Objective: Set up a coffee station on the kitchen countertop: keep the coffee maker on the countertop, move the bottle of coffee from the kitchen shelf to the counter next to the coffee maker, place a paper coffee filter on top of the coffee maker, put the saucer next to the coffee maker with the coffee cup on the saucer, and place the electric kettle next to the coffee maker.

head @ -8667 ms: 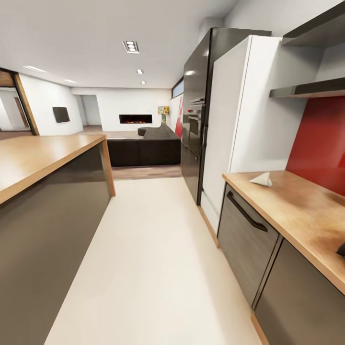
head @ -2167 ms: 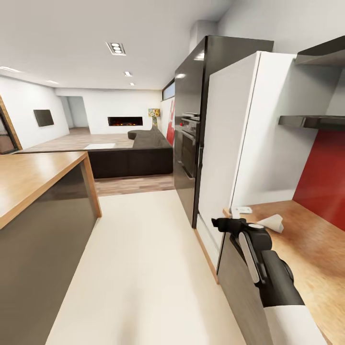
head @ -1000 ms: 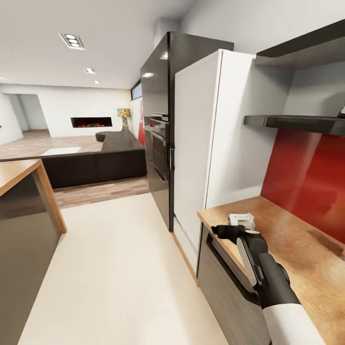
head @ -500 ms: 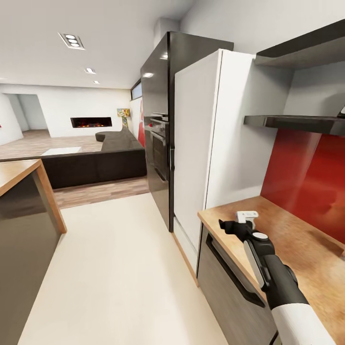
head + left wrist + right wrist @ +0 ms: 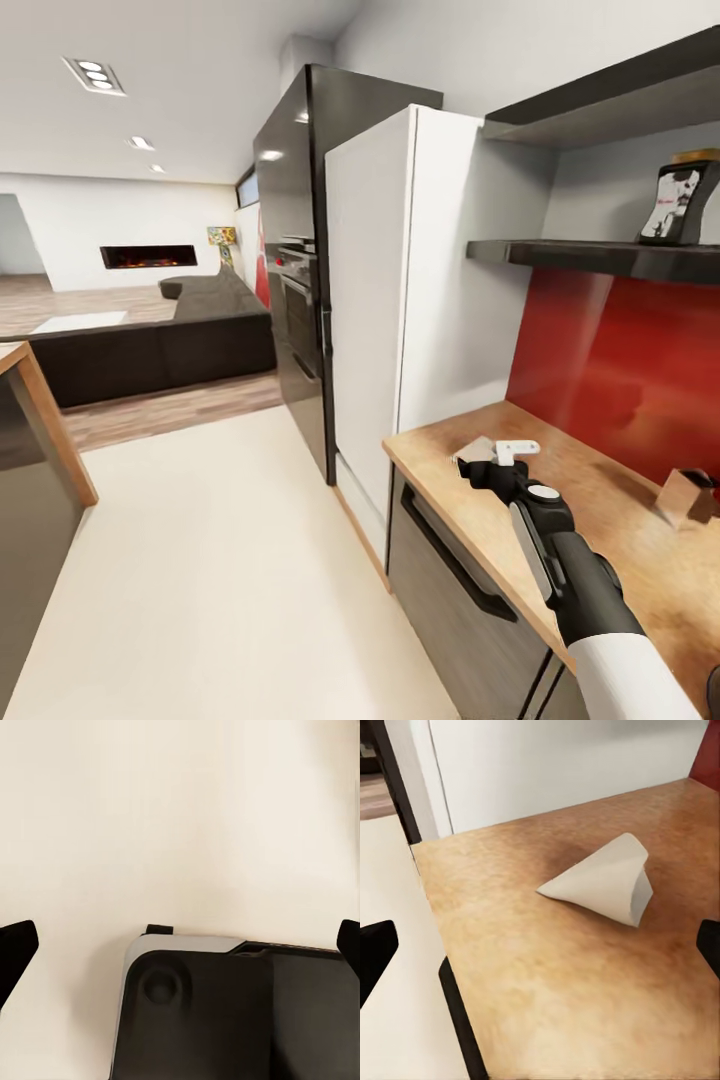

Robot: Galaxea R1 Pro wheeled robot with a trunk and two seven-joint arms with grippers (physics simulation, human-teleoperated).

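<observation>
On the wooden countertop (image 5: 585, 997), near its end by the white cabinet, lies the paper coffee filter (image 5: 604, 881), tipped over. The right gripper (image 5: 487, 460) hovers close before it, fingers apart, apparently empty. A coffee bottle (image 5: 680, 200) stands on the shelf (image 5: 590, 257).

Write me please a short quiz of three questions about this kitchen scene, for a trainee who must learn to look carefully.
1. Choose one. Where does the white cone-shaped paper coffee filter lie?
A. on the wooden countertop
B. on the floor
C. in a sink

2. True or false: the right gripper is shut on the filter.

3. Fill the gap: the black bottle of coffee with a white label stands on the dark wall ____.

Key
1. A.
2. False: the jaws stand wide open, and the filter lies free on the wood ahead of them.
3. shelf.
</observation>
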